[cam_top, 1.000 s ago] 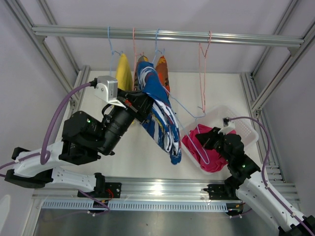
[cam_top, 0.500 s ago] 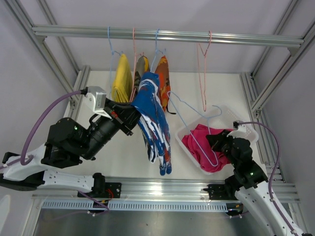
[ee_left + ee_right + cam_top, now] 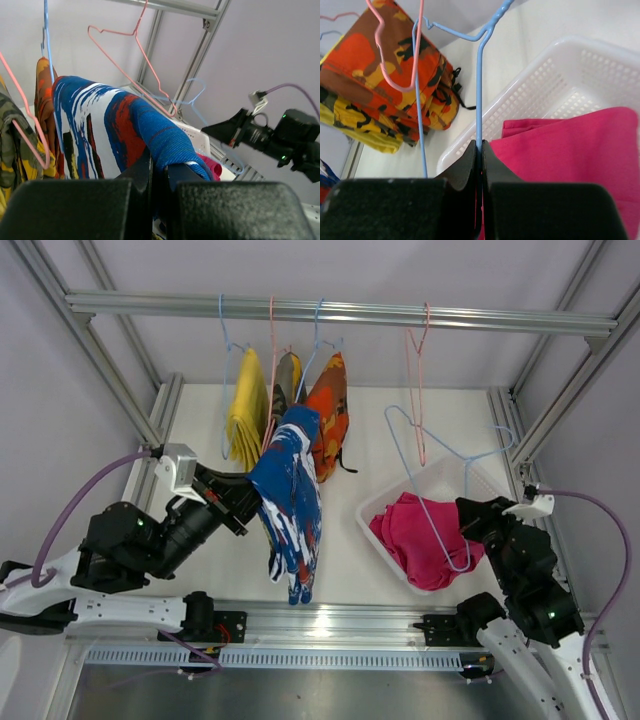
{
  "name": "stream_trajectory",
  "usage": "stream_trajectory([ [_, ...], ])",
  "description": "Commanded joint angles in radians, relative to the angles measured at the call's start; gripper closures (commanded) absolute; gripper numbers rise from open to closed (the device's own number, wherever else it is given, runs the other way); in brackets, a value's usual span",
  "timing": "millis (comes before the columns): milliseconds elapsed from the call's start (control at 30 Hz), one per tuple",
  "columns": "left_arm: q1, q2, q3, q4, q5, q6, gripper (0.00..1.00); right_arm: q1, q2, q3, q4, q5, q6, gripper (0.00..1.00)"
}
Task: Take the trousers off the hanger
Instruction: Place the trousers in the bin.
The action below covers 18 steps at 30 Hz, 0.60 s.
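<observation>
Blue-and-white trousers (image 3: 290,490) pinched in left claw (image 3: 159,167), right claw (image 3: 480,150) clamping blue hanger (image 3: 479,90), white table (image 3: 400,410), aluminium frame (image 3: 330,312).

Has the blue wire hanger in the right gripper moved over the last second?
Yes. The blue wire hanger, pinched by the right gripper, has shifted right, now reaching past the empty pink wire hanger on the aluminium rail.
</observation>
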Motion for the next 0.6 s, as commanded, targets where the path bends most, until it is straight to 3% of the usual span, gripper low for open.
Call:
stream_trajectory([
  [0, -0.003, -0.037, -0.023, 0.096, 0.026, -0.043, 0.99, -0.004, 0.015, 0.111, -0.052, 0.122, -0.038, 1.00],
  [267, -0.003, -0.017, -0.071, 0.107, 0.022, -0.080, 0.99, -0.003, 0.023, 0.243, -0.158, 0.251, -0.107, 1.00],
  [567, -0.003, 0.130, -0.018, 0.151, 0.033, -0.072, 0.99, -0.001, 0.025, 0.317, -0.191, 0.286, -0.147, 1.00],
])
